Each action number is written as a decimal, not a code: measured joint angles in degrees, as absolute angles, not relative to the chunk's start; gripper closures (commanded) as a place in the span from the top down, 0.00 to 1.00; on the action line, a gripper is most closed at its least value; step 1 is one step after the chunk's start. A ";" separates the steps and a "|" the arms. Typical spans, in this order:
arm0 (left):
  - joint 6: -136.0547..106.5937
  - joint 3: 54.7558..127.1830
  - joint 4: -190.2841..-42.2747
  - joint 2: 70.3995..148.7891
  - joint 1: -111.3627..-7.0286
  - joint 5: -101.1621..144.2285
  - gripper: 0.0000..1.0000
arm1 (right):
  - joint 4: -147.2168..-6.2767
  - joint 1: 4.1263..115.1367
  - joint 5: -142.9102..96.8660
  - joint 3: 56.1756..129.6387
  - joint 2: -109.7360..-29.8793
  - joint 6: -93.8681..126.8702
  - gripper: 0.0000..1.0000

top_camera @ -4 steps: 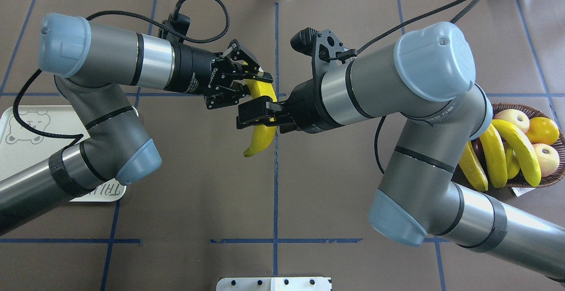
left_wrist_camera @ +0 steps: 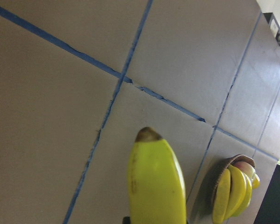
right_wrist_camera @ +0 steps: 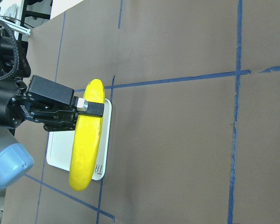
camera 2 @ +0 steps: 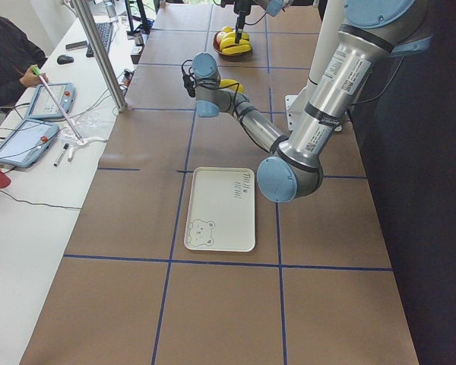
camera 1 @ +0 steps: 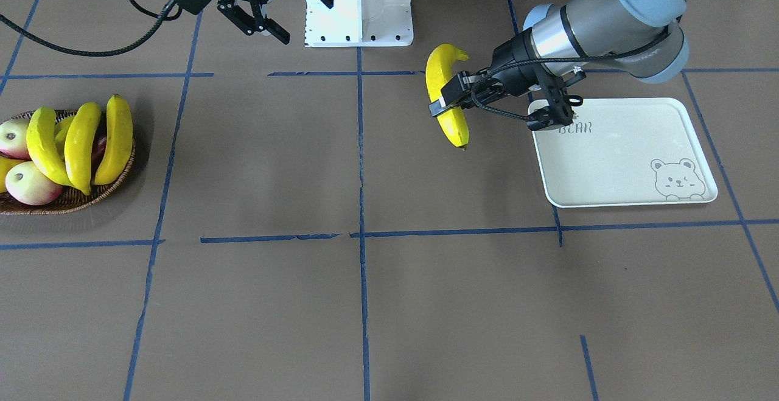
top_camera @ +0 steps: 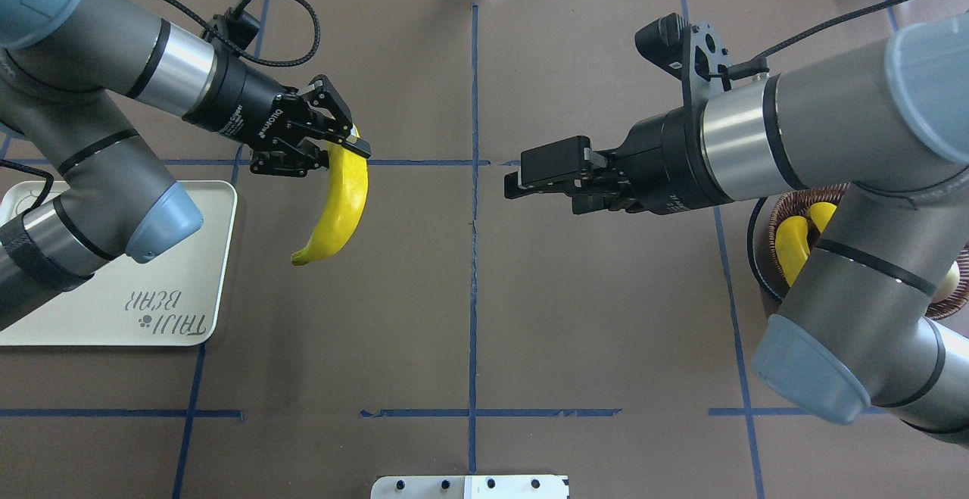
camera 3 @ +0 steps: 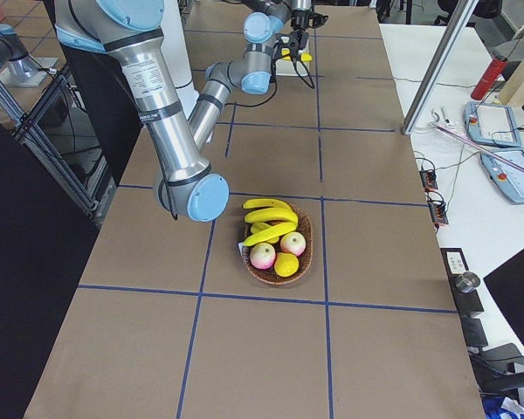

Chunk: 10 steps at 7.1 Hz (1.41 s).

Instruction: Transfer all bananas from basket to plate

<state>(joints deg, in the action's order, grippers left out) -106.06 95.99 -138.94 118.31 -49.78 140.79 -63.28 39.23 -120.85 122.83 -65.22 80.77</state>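
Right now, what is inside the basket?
Three bananas share the basket with two pinkish round fruits and a yellow-orange one. The pieces tucked beneath the bananas are too covered to identify.

We log left arm [top_camera: 98, 169] and right arm [top_camera: 833, 124]: grey tubes, pale blue joint caps, silver wrist bands, black rings. Black left gripper [top_camera: 354, 143] and right gripper [top_camera: 512, 181] carry white ROBOTIQ lettering. Black braided cables [top_camera: 303, 7] reach black camera mounts [top_camera: 700, 52].
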 measured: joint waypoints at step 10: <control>-74.50 95.54 -135.56 98.63 -60.97 137.27 0.00 | -64.04 49.74 -119.11 122.46 -84.75 68.02 1.00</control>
